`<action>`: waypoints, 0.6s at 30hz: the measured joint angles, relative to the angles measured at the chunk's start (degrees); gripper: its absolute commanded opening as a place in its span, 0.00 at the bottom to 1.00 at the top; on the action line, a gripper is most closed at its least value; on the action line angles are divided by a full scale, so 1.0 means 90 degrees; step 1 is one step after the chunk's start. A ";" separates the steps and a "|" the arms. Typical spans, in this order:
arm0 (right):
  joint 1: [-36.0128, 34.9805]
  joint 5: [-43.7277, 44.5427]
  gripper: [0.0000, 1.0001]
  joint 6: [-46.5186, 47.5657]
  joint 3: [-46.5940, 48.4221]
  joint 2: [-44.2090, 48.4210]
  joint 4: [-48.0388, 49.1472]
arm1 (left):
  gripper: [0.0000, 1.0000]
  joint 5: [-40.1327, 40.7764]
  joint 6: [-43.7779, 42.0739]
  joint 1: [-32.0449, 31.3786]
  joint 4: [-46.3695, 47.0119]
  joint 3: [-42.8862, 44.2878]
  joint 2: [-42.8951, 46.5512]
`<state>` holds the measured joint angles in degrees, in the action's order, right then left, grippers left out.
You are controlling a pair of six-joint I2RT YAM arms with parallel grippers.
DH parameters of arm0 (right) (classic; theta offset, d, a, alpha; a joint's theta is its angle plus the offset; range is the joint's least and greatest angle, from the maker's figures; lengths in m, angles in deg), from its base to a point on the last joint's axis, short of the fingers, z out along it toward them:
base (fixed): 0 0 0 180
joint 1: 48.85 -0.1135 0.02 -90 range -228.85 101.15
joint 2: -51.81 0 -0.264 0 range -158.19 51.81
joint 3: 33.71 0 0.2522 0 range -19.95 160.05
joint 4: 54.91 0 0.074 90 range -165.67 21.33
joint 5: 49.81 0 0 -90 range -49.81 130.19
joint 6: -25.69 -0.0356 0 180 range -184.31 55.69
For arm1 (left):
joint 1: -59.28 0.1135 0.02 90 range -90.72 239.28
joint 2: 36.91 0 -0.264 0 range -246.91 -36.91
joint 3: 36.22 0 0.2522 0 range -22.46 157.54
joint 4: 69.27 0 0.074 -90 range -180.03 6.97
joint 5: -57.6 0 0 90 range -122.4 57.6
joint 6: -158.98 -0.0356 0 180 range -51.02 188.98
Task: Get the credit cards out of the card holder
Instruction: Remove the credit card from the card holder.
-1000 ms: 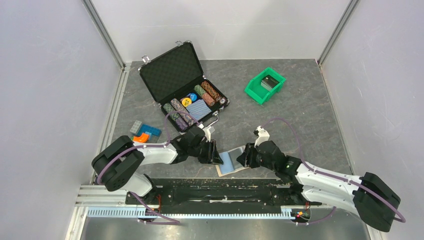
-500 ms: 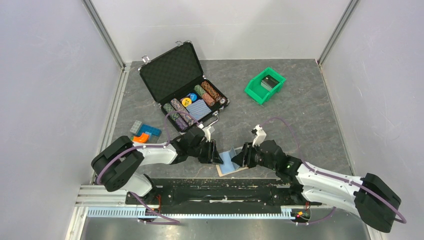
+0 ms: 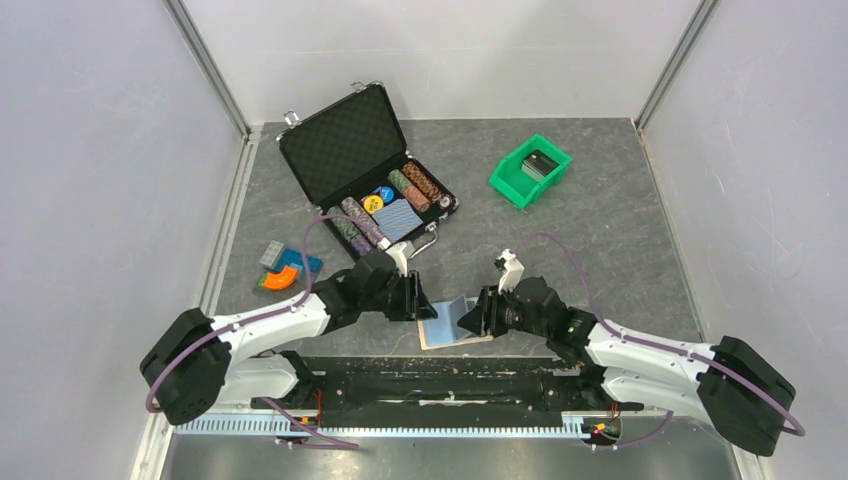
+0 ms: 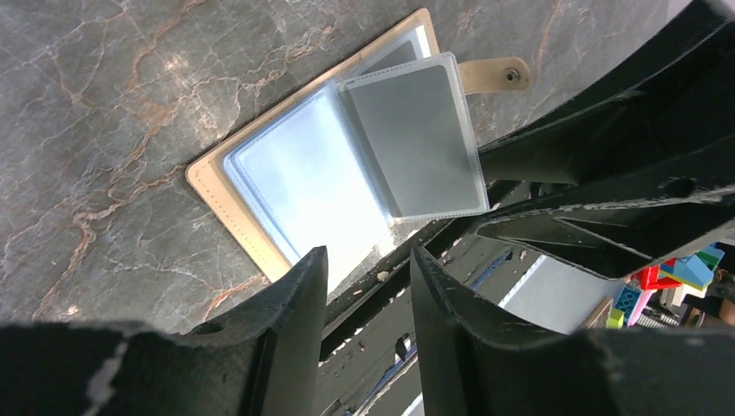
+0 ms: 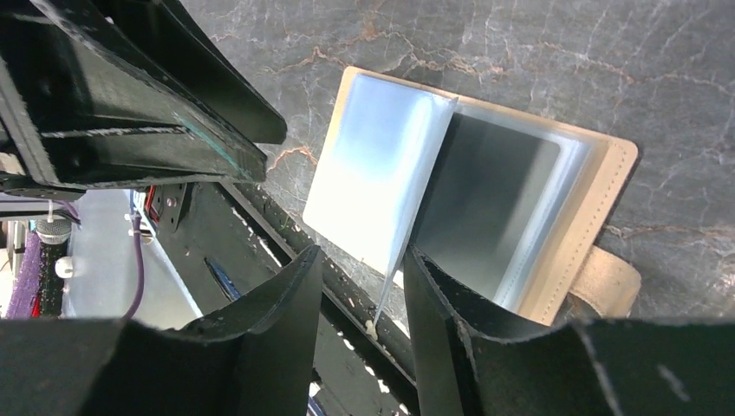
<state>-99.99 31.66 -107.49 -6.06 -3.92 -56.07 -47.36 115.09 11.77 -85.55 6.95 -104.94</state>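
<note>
Grey marbled tabletop [image 3: 600,230], near edge: the left gripper [image 4: 366,260] hovers with jaws partly apart and empty, just beside the card holder [image 3: 449,324]. This flat, stitched tan wallet lies spread open, its clear plastic sleeves [image 5: 381,173] fanned, one showing a grey credit card [image 4: 416,139]. The right gripper [image 5: 362,256] is partly open, with a raised sleeve's edge between its fingers; contact is unclear.

— Finish of the arms?
— Left arm [image 3: 270,320] and right arm [image 3: 640,355] had white links, black joint housings and bulky black shoulder blocks.
— Cabling?
— A purple cable [image 3: 583,270] looped outside each arm.
— Fingers?
— The fingers [image 4: 286,347] were black, flat-sided and tapering, with edges scuffed grey-white.
</note>
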 measured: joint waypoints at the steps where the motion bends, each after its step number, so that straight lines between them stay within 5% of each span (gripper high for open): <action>1: 0.0000 -0.0007 0.42 0.0051 0.0053 -0.0027 -0.0015 | 0.47 0.0002 0.0000 0.0000 -0.0041 0.0000 0.0005; 18: -0.0112 -0.0804 0.47 -0.0486 0.0136 -0.1202 0.1496 | 0.48 0.0891 -0.0002 0.0000 -0.1202 0.0189 0.0423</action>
<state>-100.99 24.42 -111.86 -4.83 -14.73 -42.61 -39.34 115.06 11.77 -96.37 8.65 -101.14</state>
